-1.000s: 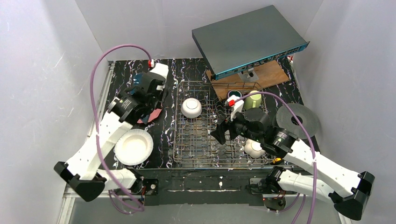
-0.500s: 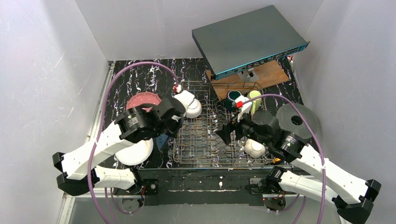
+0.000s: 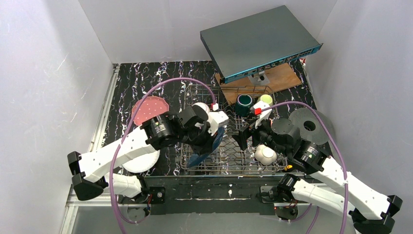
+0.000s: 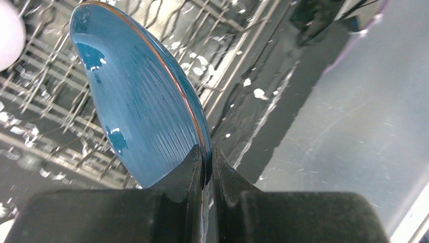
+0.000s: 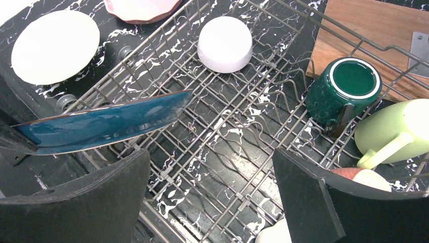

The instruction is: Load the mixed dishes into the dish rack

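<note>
The dish rack's (image 5: 222, 152) middle is left bare; its near left edge is blocked by the tilted dark blue plate (image 5: 101, 126), its far left by a white bowl (image 5: 225, 43), its far right corner by a teal mug (image 5: 344, 88) and a green mug (image 5: 389, 131).

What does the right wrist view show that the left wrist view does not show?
Only the right wrist view: the dark green mug and the light green mug at one end of the dish rack, the cream plate beside the rack, and the open right pincer. Only the left wrist view: a close look at the left pincer, shut on the rim of the dark blue plate. Both views: that plate, held tilted above the rack's wires.
</note>
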`<state>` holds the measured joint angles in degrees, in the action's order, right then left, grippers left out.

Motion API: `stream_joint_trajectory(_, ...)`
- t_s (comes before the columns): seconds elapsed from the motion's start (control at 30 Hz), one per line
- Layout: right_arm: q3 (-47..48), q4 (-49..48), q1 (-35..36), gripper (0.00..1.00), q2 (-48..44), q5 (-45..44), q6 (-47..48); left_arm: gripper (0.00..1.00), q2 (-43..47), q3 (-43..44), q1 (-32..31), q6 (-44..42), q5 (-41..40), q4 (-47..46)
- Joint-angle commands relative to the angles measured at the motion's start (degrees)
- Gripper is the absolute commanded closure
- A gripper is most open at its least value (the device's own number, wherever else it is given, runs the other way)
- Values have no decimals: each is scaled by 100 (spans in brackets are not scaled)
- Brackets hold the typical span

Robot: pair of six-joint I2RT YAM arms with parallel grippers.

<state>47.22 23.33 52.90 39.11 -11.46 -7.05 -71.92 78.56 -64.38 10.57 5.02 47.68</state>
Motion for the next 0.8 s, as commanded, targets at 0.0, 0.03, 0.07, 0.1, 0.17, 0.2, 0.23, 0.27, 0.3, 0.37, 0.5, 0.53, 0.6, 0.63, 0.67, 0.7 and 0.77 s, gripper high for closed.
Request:
stream_joint_trajectory(0.0, 77, -77, 14, 2, -77, 34, 184, 100, 0, -26, 602, -219, 1624, -966)
stream_joint_trajectory(0.03, 49, -100, 4, 2, -79, 60, 194, 100, -15, -74, 769, -195, 1954, -1087)
stream_joint_trajectory(0.07, 38, -115, 11, 2, -94, 59, 162, 100, -41, -97, 894, -186, 2298, -1208)
stream_joint_trajectory(0.1, 21, -143, 12, 2, -135, 77, 118, 100, -71, -109, 1014, -182, 2638, -1327)
stream_joint_trajectory(0.17, 0, -225, 5, 2, -208, 179, 43, 100, -195, -121, 1163, -193, 3202, -1581)
stream_joint_trajectory(0.2, -7, -265, 9, 2, -233, 219, 8, 100, -270, -114, 1226, -214, 3486, -1680)
stream_joint_trajectory(0.23, -11, -289, 15, 2, -258, 245, -10, 100, -360, -121, 1297, -221, 3800, -1765)
stream_joint_trajectory(0.27, -11, -296, 10, 2, -273, 250, -16, 100, -451, -100, 1370, -233, 4036, -1808)
stream_joint_trajectory(0.3, -4, -289, 9, 2, -280, 248, -20, 100, -567, -57, 1426, -287, 4242, -1805)
stream_joint_trajectory(0.37, 26, -225, 7, 2, -284, 217, -18, 100, -760, 4, 1527, -426, 4679, -1776)
stream_joint_trajectory(0.5, 50, -111, 9, 2, -417, 201, -28, 100, -1209, 138, 1627, -715, 5480, -1673)
stream_joint_trajectory(0.53, 49, -105, 9, 2, -466, 192, -28, 100, -1344, 228, 1657, -798, 5599, -1574)
stream_joint_trajectory(0.6, 50, -101, 9, 2, -549, 161, -26, 100, -1661, 448, 1749, -878, 5869, -1452)
stream_joint_trajectory(0.63, 38, -101, 9, 2, -587, 156, -28, 100, -1829, 561, 1776, -926, 5954, -1379)
stream_joint_trajectory(0.67, 41, -101, 9, 2, -611, 162, -29, 100, -2046, 693, 1790, -999, 6057, -1288)
stream_joint_trajectory(0.7, 41, -101, 9, 2, -617, 164, -30, 100, -2146, 833, 1809, -1029, 6127, -1166)
stream_joint_trajectory(0.77, 46, -80, 9, 2, -624, 176, -41, 100, -2429, 1105, 1816, -1322, 6336, -896)
